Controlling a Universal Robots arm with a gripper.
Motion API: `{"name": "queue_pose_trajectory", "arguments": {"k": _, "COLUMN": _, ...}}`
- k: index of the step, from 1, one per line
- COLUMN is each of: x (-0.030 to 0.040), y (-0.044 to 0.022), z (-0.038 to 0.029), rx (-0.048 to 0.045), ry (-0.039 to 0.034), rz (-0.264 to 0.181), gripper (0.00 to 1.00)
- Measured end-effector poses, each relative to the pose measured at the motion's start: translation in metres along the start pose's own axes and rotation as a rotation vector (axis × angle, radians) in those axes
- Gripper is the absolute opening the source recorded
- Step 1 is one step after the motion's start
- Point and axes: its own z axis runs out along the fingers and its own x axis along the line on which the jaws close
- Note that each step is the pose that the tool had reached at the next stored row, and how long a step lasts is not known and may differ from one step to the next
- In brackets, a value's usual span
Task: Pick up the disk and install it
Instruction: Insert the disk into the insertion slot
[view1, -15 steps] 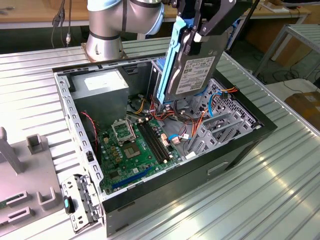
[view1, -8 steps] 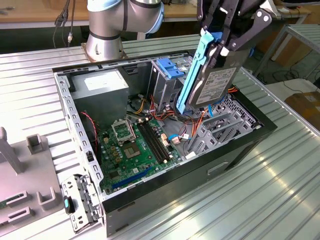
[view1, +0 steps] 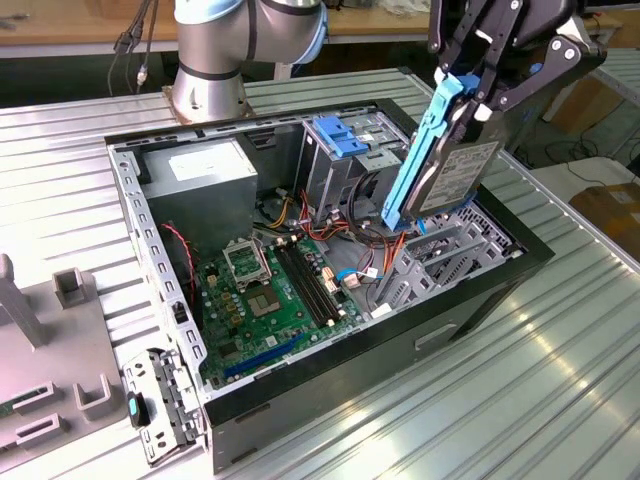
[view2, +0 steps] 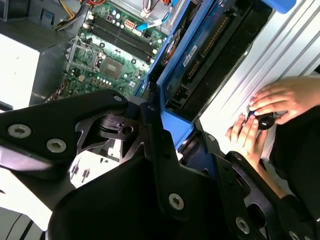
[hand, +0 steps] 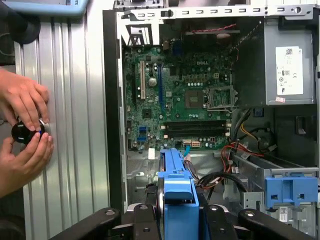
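One disk (view1: 455, 180) edgewise inside the gripper (view1: 468, 98)

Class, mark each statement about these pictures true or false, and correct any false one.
1. The black tool grips the black-and-silver hard drive in a blue plastic frame. True.
2. That drive lies flat on the green motherboard. False: it is held on edge, tilted, above the open black computer case.
3. A grey power-supply box with a white label sits inside the case. True.
4. The case stands on a wooden floor. False: it rests on a ribbed metal table.
5. A person's hands hold a small black round object beside the case. True.
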Motion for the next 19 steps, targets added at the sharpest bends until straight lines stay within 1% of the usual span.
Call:
{"name": "queue_pose_trajectory", "arguments": {"k": 3, "x": -0.0001, "y": -0.0094, "z": 0.0033, "rx": 0.0001, "ry": -0.0001, "rz": -0.006, "gripper": 0.37}}
{"name": "queue_pose_trajectory", "arguments": {"k": 4, "x": 0.0, "y": -0.0137, "z": 0.0049, "rx": 0.0002, "ry": -0.0004, "rz": -0.012, "gripper": 0.37}}
{"name": "queue_pose_trajectory", "arguments": {"k": 6, "x": 0.0008, "y": -0.018, "z": 0.0076, "rx": 0.0002, "ry": -0.0001, "rz": -0.013, "gripper": 0.37}}
{"name": "queue_pose_trajectory", "arguments": {"k": 8, "x": 0.0012, "y": -0.0206, "z": 0.0091, "rx": 0.0002, "ry": -0.0002, "rz": -0.015, "gripper": 0.37}}
{"name": "queue_pose_trajectory", "arguments": {"k": 10, "x": 0.0016, "y": -0.0268, "z": 0.0134, "rx": 0.0003, "ry": -0.0003, "rz": -0.017, "gripper": 0.37}}
{"name": "queue_pose_trajectory", "arguments": {"k": 12, "x": 0.0025, "y": -0.0333, "z": 0.0203, "rx": 0.0001, "ry": -0.0003, "rz": -0.013, "gripper": 0.37}}
{"name": "queue_pose_trajectory", "arguments": {"k": 13, "x": 0.0027, "y": -0.0341, "z": 0.024, "rx": 0.0, "ry": -0.0003, "rz": 0.0, "gripper": 0.37}}
{"name": "queue_pose_trajectory", "arguments": {"k": 15, "x": 0.0031, "y": -0.0428, "z": 0.0279, "rx": 0.0, "ry": -0.0004, "rz": 0.003, "gripper": 0.37}}
{"name": "queue_pose_trajectory", "arguments": {"k": 17, "x": 0.0031, "y": -0.0458, "z": 0.0303, "rx": 0.0, "ry": -0.0003, "rz": 0.001, "gripper": 0.37}}
{"name": "queue_pose_trajectory", "arguments": {"k": 19, "x": 0.0037, "y": -0.0471, "z": 0.0329, "rx": 0.0, "ry": -0.0005, "rz": 0.0, "gripper": 0.37}}
